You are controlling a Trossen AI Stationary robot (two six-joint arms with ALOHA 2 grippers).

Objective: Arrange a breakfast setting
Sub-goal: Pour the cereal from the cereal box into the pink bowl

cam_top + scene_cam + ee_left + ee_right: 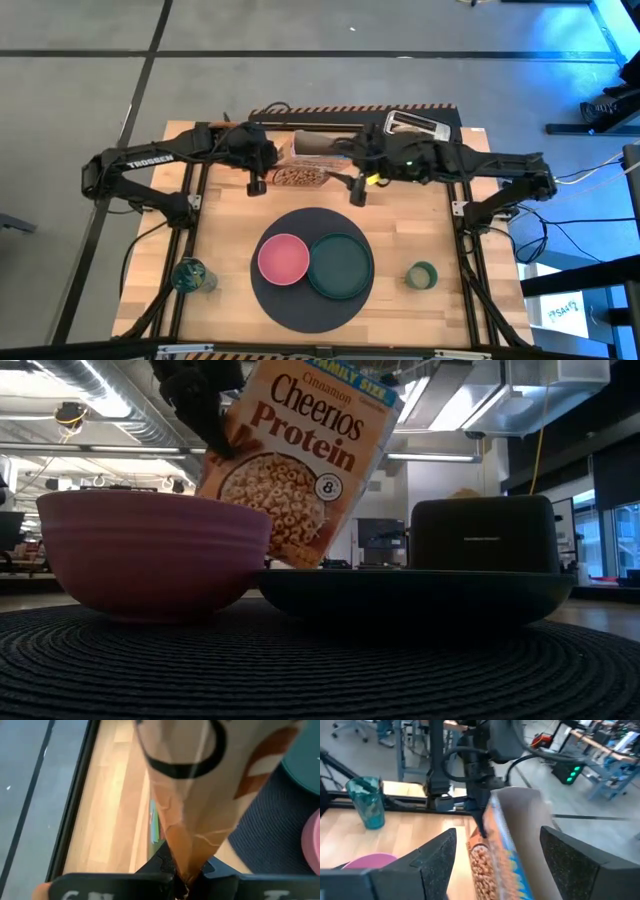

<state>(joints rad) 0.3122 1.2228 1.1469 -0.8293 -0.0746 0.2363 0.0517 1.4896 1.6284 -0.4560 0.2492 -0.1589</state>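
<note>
A Cinnamon Cheerios Protein cereal box [300, 450] stands tilted behind the pink bowl [150, 550] and the dark green plate [415, 595]. Bowl [284, 258] and plate [340, 265] sit on the round dark grey mat [300, 305]. My left gripper [255, 185] is shut on the box [300, 177]. My right gripper [358, 190] is open, with the edge of the box between its fingers [437, 860]. The pale-green cup [421, 274] stands on the table to the right of the mat. Spoon, ring and red piece are out of view. My left gripper [182, 880] pinches a narrow edge of the cereal box [185, 855] between its two fingers, on the lower part of the box's left edge in the low view. The fingers come from above. The box is tilted, and the bowl and plate hide its lower end.
A teal glass [192, 274] stands near the table's front left corner. A black toaster-like box [415, 125] sits at the far edge and also shows in the low view [482, 532]. Bare wood lies on both sides of the mat.
</note>
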